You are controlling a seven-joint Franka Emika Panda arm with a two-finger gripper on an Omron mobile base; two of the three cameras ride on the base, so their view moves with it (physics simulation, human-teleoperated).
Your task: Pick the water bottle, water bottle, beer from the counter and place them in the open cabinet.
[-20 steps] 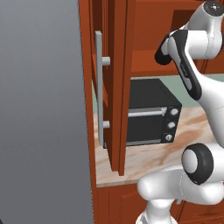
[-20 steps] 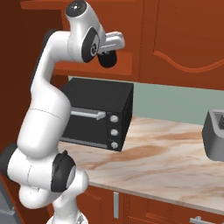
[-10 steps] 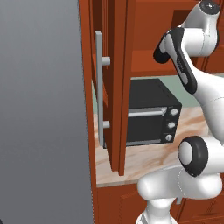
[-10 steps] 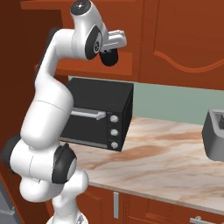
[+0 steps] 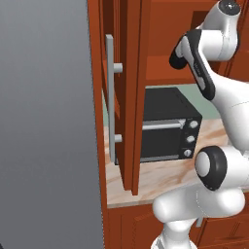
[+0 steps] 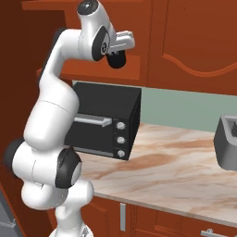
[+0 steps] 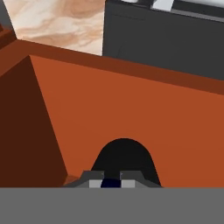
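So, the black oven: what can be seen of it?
The black oven is a boxy countertop unit with a matt dark shell. A pale grey bar handle runs across its door, which is closed, and three pale round knobs sit in a column at the right of its front. It stands upright on the marble counter, under the wall cabinets. In the left base view the open cabinet door hides its left end.

No readable text, label, brand or number on anything in view.
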